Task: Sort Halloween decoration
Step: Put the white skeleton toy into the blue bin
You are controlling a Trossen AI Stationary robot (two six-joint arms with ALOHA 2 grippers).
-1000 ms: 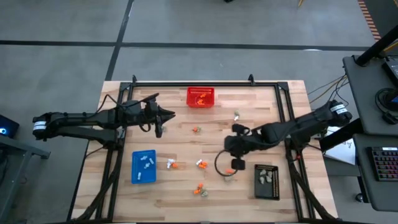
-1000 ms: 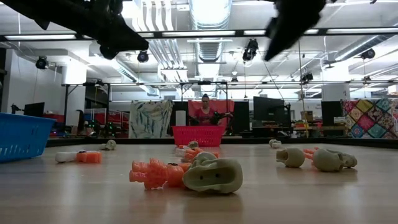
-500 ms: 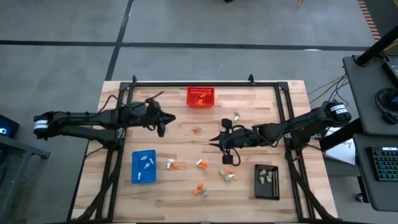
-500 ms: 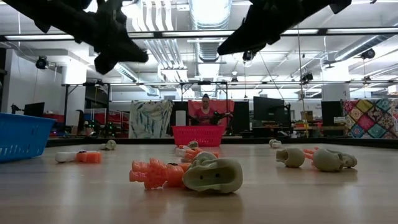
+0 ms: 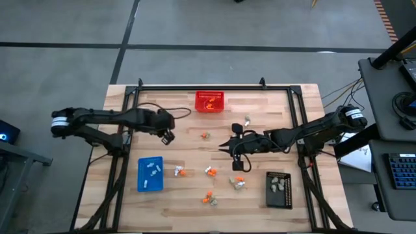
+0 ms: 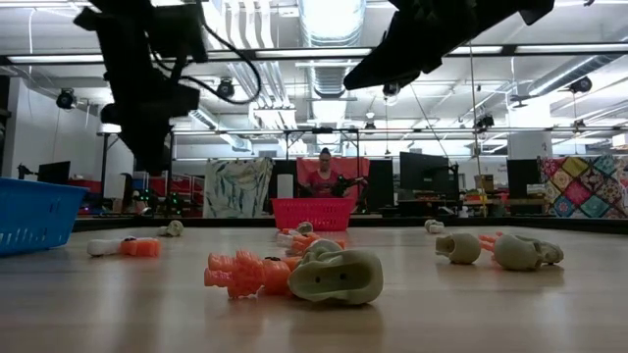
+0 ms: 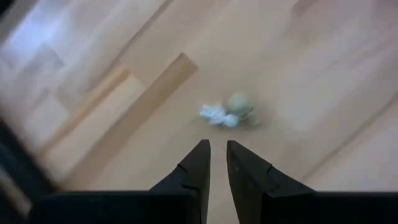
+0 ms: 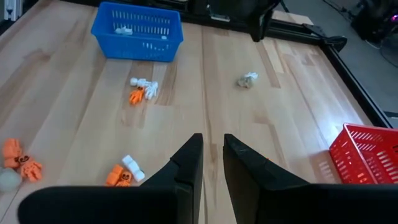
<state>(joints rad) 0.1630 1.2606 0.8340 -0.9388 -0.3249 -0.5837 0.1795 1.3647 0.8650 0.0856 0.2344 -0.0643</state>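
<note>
Halloween decoration trinkets (image 5: 208, 171), tiny plastic pieces in bright orange, white and pale grey-beige, lie scattered over the middle and near part of the light wooden bench (image 5: 305, 117). A red mesh basket (image 5: 210, 101) sits at the far edge, a blue rectangular tray (image 5: 150, 174) holding white trinkets on the left, and a black rectangular tray (image 5: 279, 189) holding grey-beige ones on the right. The left tool (image 7: 218, 163) points down at the bench, its two dark fingers nearly together with only a narrow gap and nothing between them; a white and grey-beige trinket pair (image 7: 227, 112) lies just beyond its tips. The right tool (image 8: 212, 151) hovers above the bench centre, fingers likewise close together and empty, near an orange and white trinket (image 8: 124, 170).
</note>
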